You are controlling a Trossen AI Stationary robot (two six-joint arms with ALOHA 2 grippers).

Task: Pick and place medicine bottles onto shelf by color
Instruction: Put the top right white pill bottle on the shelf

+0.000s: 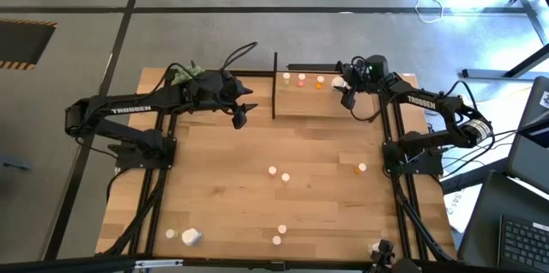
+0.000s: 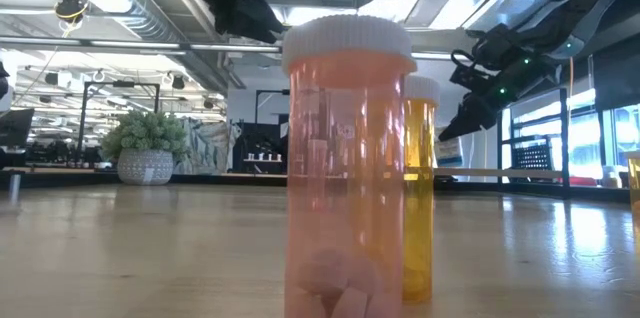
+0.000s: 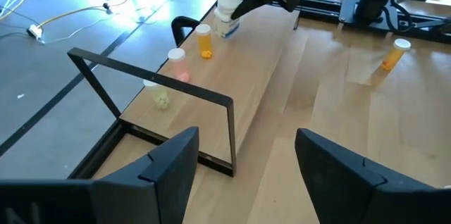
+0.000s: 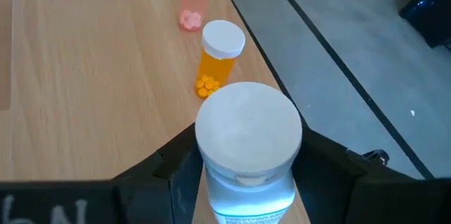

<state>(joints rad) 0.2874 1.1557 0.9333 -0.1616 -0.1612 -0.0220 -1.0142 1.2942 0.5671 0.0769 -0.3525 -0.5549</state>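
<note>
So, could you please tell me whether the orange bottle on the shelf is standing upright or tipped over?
Upright. In the right wrist view the orange bottle stands on the shelf with its white cap on top and its pills settled at the bottom.

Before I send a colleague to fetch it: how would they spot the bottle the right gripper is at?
Find the small shelf at the table's far edge. Along its back stands a row of bottles; the right gripper straddles the white bottle at the row's end. It is wider than the orange bottle beside it, with an opaque white body and some blue on its label.
</note>
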